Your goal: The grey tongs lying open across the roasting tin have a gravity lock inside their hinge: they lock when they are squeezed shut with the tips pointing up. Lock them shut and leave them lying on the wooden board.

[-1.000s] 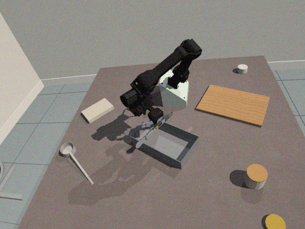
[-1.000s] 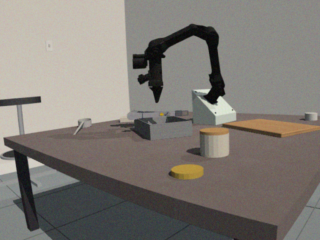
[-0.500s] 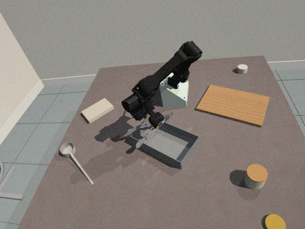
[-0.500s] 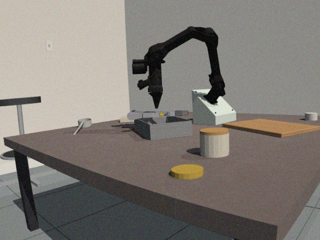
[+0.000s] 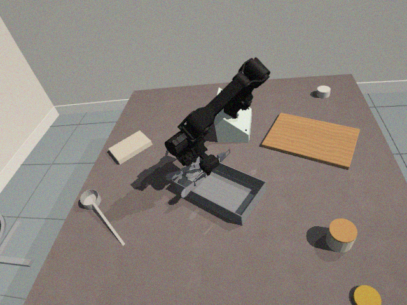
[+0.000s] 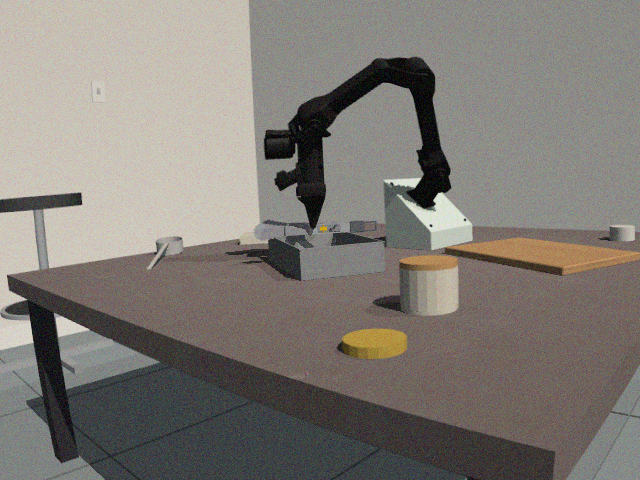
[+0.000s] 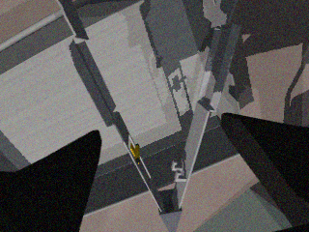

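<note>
The grey tongs (image 5: 186, 192) (image 6: 273, 230) (image 7: 93, 82) lie open in a V across one end of the roasting tin (image 5: 213, 208) (image 6: 341, 260) (image 7: 43, 92). Their hinge end points towards the robot's base, and a small yellow mark (image 6: 323, 228) (image 7: 135, 152) shows near it. My gripper (image 6: 312, 229) (image 7: 161, 127) points down, low over the tongs, and is wide open and empty. In the wrist view its fingers stand to either side of the two tong arms. In the top view the gripper partly hides the tongs. The wooden board (image 5: 312, 139) (image 6: 537, 253) is bare.
The pale green base mount (image 5: 229, 131) (image 6: 449, 227) stands between tin and board. A cream block (image 5: 130, 147) and a long-handled scoop (image 5: 108, 224) (image 6: 170, 245) lie left. A lidded jar (image 5: 341, 234) (image 6: 429, 286), a yellow disc (image 5: 366, 297) (image 6: 374, 343) and a small white cylinder (image 5: 324, 91) (image 6: 621, 233) stand elsewhere.
</note>
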`<control>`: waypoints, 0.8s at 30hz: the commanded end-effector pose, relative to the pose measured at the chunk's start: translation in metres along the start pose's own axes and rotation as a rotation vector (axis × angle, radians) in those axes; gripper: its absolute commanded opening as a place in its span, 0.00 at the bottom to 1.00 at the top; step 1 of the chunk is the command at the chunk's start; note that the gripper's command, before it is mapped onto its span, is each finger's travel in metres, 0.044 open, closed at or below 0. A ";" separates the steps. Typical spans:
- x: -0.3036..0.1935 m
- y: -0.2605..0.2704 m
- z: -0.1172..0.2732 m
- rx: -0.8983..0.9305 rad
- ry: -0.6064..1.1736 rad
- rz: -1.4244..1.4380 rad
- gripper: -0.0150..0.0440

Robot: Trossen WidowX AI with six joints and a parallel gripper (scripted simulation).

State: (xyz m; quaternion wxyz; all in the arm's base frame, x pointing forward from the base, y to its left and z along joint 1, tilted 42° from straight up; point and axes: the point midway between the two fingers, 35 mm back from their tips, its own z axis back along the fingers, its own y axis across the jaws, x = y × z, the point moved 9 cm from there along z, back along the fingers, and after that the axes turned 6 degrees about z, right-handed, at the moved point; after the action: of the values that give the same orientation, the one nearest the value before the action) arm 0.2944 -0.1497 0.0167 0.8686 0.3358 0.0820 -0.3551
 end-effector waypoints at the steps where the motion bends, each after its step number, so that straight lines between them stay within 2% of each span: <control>1: -0.001 0.000 -0.008 0.005 0.004 -0.005 1.00; 24: -0.005 0.000 -0.045 0.008 0.008 -0.005 1.00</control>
State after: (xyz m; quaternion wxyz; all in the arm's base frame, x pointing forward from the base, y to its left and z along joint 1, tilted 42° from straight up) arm 0.2963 -0.1221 -0.0121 0.8680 0.3378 0.0823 -0.3545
